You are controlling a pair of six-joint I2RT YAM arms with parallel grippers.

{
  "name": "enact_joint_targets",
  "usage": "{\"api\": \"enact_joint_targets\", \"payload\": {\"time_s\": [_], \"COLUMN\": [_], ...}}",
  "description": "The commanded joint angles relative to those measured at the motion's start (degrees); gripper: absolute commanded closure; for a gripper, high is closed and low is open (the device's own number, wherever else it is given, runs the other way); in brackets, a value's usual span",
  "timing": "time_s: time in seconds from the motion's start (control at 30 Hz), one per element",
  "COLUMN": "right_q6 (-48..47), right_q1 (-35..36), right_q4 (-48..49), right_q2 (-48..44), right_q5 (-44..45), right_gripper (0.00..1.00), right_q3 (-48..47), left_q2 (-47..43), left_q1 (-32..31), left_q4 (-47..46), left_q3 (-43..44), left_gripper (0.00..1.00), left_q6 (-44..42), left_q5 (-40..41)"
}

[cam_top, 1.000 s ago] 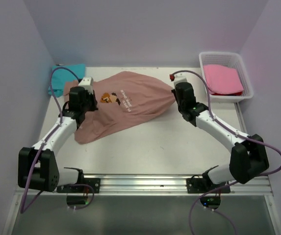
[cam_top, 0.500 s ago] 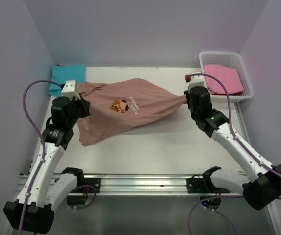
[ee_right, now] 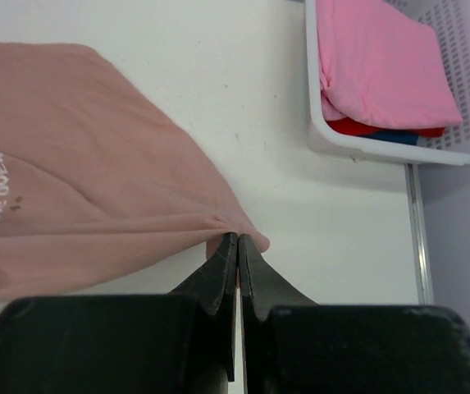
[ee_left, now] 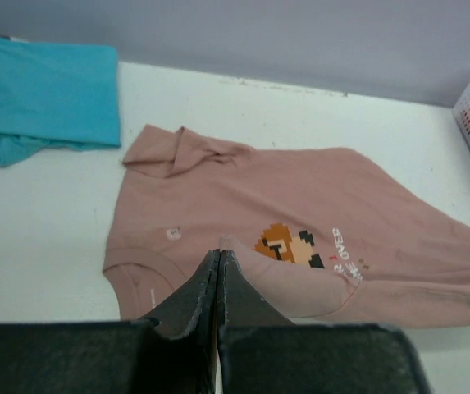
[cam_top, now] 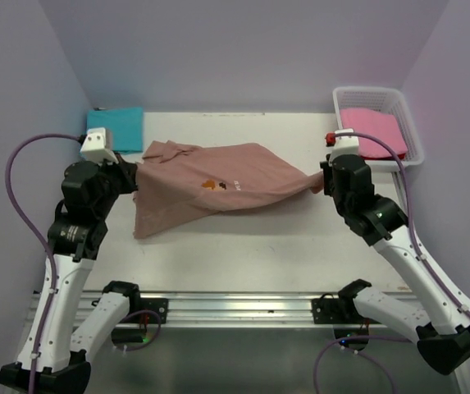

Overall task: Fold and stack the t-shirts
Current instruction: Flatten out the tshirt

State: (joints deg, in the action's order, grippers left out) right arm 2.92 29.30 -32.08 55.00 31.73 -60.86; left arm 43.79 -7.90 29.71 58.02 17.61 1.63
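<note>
The salmon-brown t-shirt point(cam_top: 218, 185) hangs stretched between both arms above the table, its pixel-character print point(ee_left: 292, 246) and white text facing up. My left gripper point(cam_top: 133, 176) is shut on the shirt's left edge point(ee_left: 220, 243). At the right, my right gripper point(cam_top: 320, 182) is shut on a bunched corner point(ee_right: 239, 236) of the same shirt. A folded teal t-shirt point(cam_top: 116, 129) lies flat at the back left corner. The pink t-shirt point(cam_top: 372, 131) lies folded in the white basket point(cam_top: 413, 135).
The basket sits at the back right corner, with red and blue cloth point(ee_right: 382, 131) under the pink shirt. Lilac walls close the table on three sides. A metal rail point(cam_top: 235, 305) runs along the near edge by the arm bases.
Both arms have lifted and pulled apart, the left one leftward, the right one rightward. The salmon-brown shirt has been drawn out wider and raised, uncovering the teal shirt.
</note>
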Motion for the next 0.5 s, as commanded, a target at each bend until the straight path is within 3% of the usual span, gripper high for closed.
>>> {"api": "enact_joint_targets", "payload": {"time_s": [0.0, 0.2, 0.47], "right_q6": [-0.71, -9.67, -15.92], "right_q1": [0.14, 0.14, 0.14], "right_q4": [7.97, 30.82, 34.98], "right_q2": [-4.81, -15.25, -21.69], "right_q5": [-3.07, -12.82, -14.58], "right_gripper": [1.0, 1.0, 1.0], "right_q3": [-2.69, 4.25, 3.91], "left_q2": [-0.46, -1.86, -9.25], "left_q1": [-0.1, -0.1, -0.1], "left_q4": [-3.87, -9.67, -8.19], "left_q3": [8.85, 17.39, 23.09], "left_gripper": [1.0, 1.0, 1.0], "left_q6": [-2.31, -6.44, -9.87], "left_q5": [2.85, -1.09, -5.32]}}
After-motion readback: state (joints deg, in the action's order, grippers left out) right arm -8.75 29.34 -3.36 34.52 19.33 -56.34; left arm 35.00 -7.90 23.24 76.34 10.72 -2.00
